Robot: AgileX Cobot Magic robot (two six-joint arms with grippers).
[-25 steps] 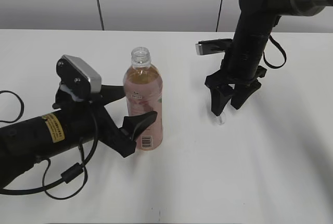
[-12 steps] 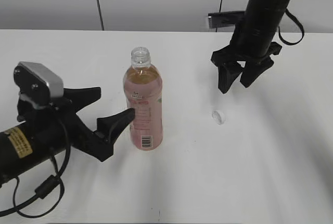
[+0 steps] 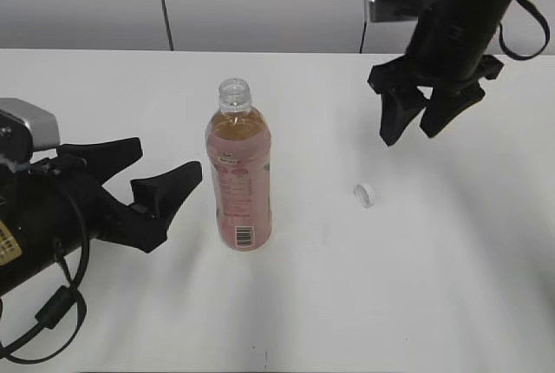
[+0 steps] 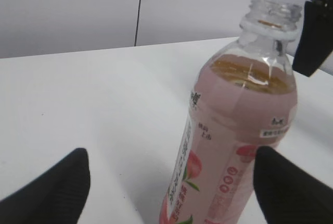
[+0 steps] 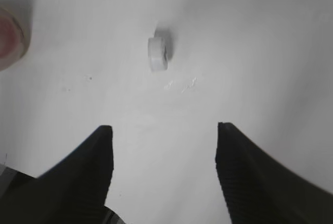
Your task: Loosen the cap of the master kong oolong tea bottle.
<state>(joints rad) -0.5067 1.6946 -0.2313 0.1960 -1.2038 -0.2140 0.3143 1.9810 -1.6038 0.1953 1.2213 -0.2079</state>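
Observation:
The oolong tea bottle (image 3: 239, 178) stands upright mid-table, its neck open with no cap on it; it fills the left wrist view (image 4: 234, 130). The small white cap (image 3: 365, 194) lies on its side on the table to the bottle's right, also in the right wrist view (image 5: 157, 53). My left gripper (image 3: 165, 169) is open and empty, left of the bottle and apart from it; in the left wrist view (image 4: 169, 179) its fingers frame the bottle without touching. My right gripper (image 3: 414, 134) is open and empty, raised above and right of the cap (image 5: 161, 135).
The table (image 3: 390, 304) is a plain white surface with a grey panelled wall behind. A black cable (image 3: 52, 321) loops under my left arm at the front left. A bit of the bottle's base shows at the left edge of the right wrist view (image 5: 10, 39).
My left gripper drew back from the bottle to the left. My right gripper left the cap on the table and rose up and to the right.

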